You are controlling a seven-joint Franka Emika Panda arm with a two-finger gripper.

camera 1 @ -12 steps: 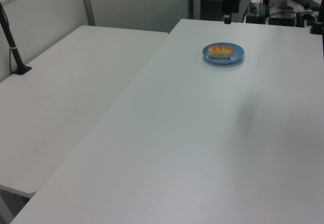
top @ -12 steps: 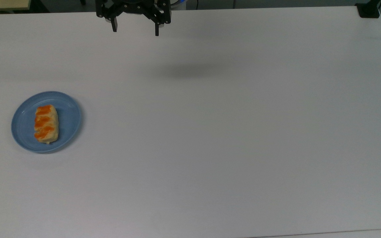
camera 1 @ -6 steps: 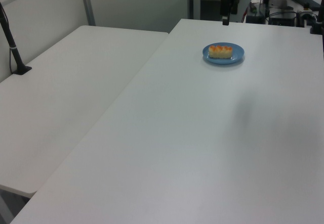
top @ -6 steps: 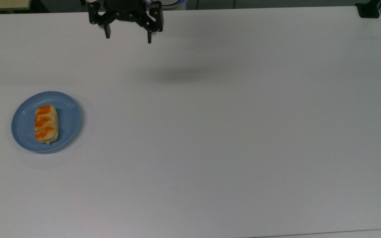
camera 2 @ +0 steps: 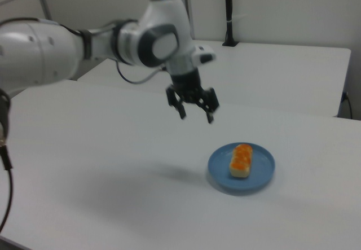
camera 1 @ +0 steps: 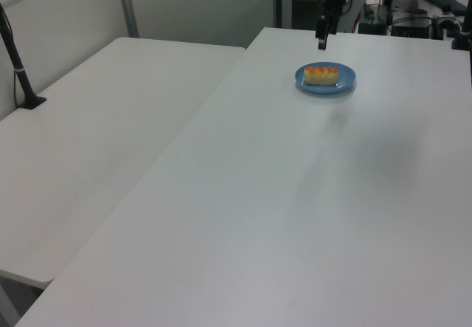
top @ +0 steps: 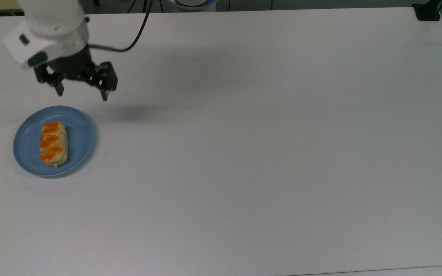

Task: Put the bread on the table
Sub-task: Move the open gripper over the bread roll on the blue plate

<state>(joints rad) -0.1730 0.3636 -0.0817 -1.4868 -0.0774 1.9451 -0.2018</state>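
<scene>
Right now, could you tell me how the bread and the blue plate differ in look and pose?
The bread is oblong and pale tan with orange patches; the blue plate is round and plain blue. The bread is narrower than the blue plate and fits inside its rim. The bread lies on top, while the blue plate rests directly on the table. Both sit apart from the open tool, which hangs above the table.

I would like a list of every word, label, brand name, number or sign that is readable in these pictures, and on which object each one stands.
None: no readable text in any view.
The round blue plate, the pale-tan bread roll with orange patches and the plain white table bear no writing.
The white robot arm and its black claw show no legible label or number.
</scene>
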